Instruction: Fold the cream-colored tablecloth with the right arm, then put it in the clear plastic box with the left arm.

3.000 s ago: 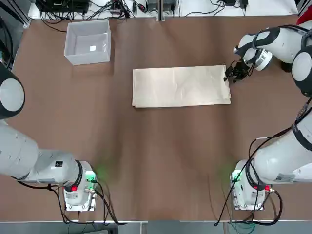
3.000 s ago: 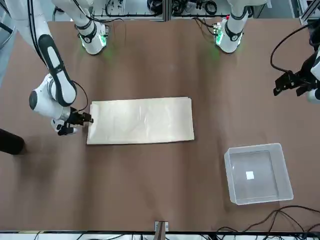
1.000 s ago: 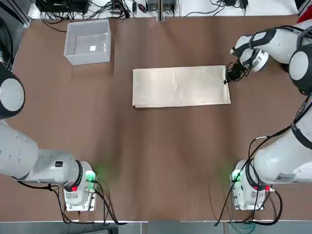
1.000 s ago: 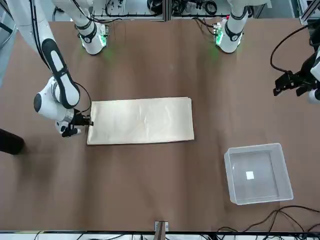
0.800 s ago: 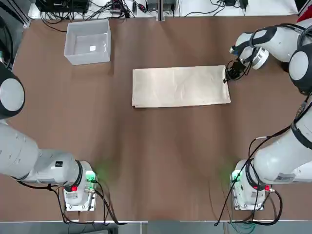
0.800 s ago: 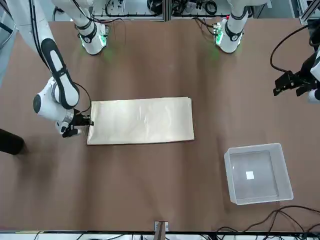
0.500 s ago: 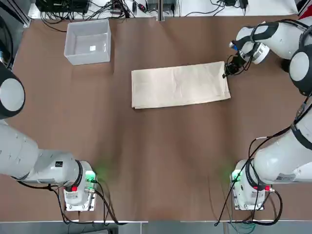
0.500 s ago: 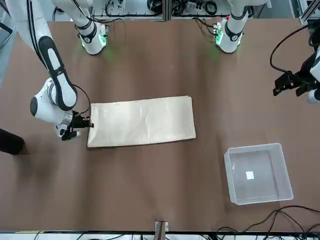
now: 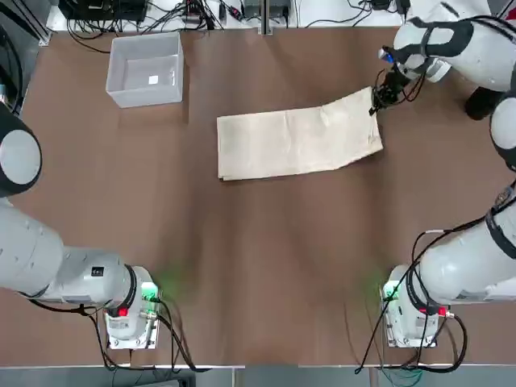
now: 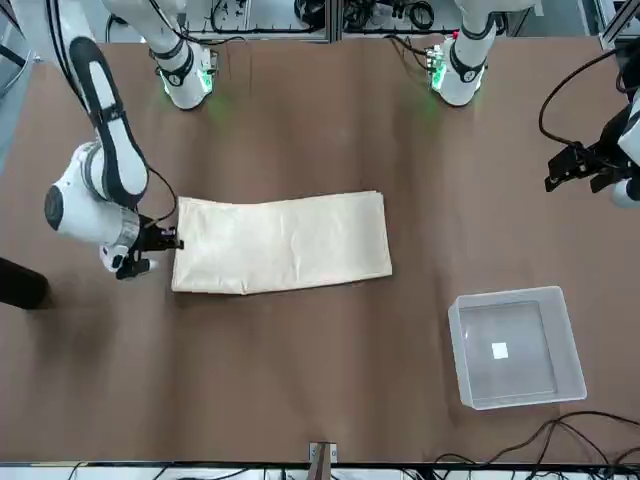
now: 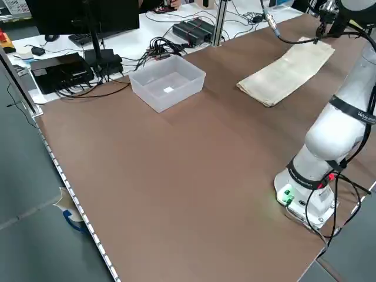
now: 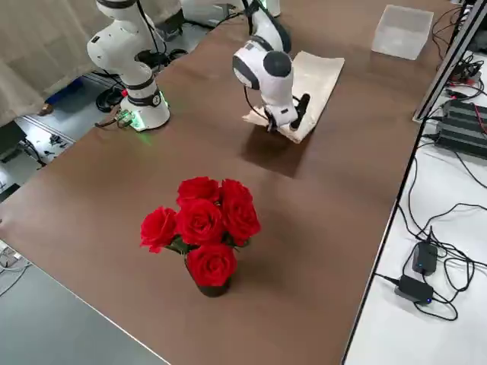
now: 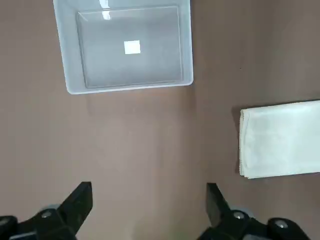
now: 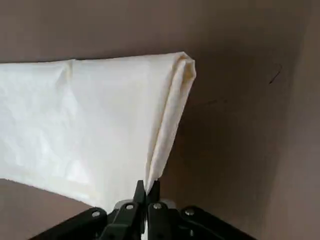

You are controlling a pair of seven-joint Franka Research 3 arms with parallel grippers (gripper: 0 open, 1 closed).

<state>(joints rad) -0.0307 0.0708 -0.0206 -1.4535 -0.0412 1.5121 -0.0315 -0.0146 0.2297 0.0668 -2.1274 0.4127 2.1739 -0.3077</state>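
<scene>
The cream-colored tablecloth [image 9: 294, 141] lies as a long folded strip in the middle of the table, also seen as the tablecloth [image 10: 285, 243]. My right gripper [image 9: 376, 105] is shut on the middle of its right end and holds that end lifted off the table; the right wrist view shows the pinched edge of the tablecloth [image 14: 165, 130] hanging from my gripper [image 14: 146, 190]. The clear plastic box [image 9: 146, 68] stands at the far left, with a white label inside, and is also visible as the box [image 13: 125, 47]. My left gripper [image 13: 147, 197] hovers open, high above the table between box and cloth.
A vase of red roses [image 12: 202, 228] stands on the robot's right end of the table. Cables and power bricks [image 11: 82, 64] crowd the white bench beyond the far edge. Both arm bases [image 9: 129, 310] sit at the near edge.
My right gripper has risen and moved toward the far edge, pulling the cloth's right end up with it. The strip now lies skewed. The left arm has not moved.
</scene>
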